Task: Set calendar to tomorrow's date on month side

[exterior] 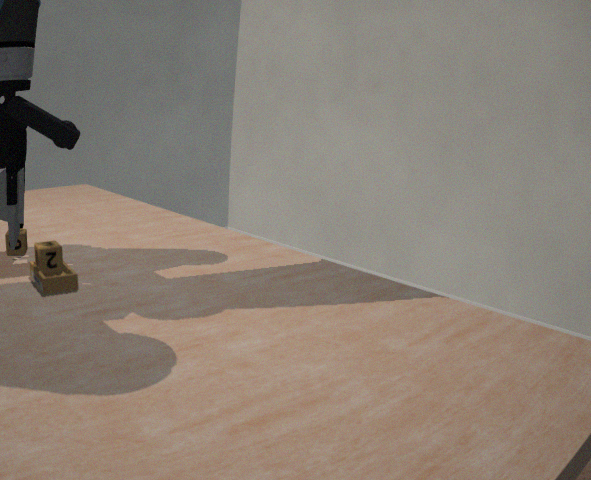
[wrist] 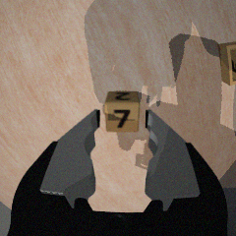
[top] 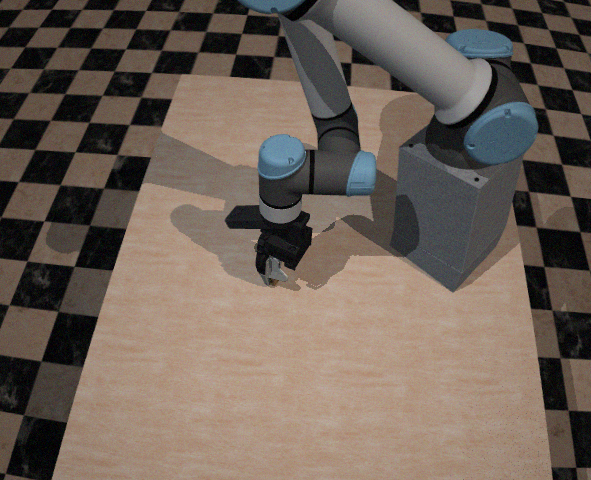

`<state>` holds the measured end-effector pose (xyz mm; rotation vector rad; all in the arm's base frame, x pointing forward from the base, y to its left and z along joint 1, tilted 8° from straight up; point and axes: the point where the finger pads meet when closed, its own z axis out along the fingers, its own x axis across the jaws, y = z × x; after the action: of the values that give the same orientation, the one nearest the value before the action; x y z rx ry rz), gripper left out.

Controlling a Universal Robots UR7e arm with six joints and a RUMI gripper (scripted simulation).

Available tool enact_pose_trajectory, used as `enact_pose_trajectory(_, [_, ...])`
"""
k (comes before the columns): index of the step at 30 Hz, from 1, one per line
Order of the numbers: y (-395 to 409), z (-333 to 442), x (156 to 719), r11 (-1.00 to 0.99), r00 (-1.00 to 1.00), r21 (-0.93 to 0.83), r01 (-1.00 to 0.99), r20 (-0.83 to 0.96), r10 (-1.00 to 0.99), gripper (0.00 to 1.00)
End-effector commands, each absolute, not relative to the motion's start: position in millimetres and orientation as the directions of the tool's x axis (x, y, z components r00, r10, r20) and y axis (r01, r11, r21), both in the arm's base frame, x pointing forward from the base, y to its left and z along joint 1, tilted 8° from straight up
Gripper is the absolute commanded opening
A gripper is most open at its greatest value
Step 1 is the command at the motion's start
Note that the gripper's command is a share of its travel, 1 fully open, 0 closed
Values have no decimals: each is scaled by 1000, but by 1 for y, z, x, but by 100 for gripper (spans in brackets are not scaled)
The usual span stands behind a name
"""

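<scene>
A loose wooden cube point(exterior: 22, 240) point(wrist: 121, 125) stands on the table beside the tray. In the wrist view its top shows a 7 and a side face shows a 2. My gripper point(top: 271, 283) point(exterior: 13, 244) point(wrist: 122, 111) is part open, its fingertips on either side of this cube, with small gaps visible. The tray point(exterior: 61, 284) point(wrist: 224, 63) holds a second cube point(exterior: 50, 257) at one end; its face towards the exterior camera shows a 2. The other end of the tray has no cube. The month side cannot be read. The arm hides the tray in the top view.
The table point(top: 311, 372) point(exterior: 362, 387) carries the grey robot pedestal point(top: 442, 217) at its right in the top view. The tray is close to the loose cube, on the right in the wrist view. Arm shadows darken both.
</scene>
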<state>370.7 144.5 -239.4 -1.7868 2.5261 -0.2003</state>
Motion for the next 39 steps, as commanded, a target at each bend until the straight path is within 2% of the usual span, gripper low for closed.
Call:
enact_pose_trajectory(1, [145, -239, 371, 328, -335, -130, -936, 41, -941, 28])
enact_pose_trajectory(6, [145, -239, 371, 328, -335, -130, -936, 41, -941, 28])
enact_pose_trajectory(7, [145, -239, 371, 328, -335, -130, -936, 41, -941, 10])
enact_pose_trajectory(39, [145, -239, 371, 328, -335, -130, -936, 41, -941, 10])
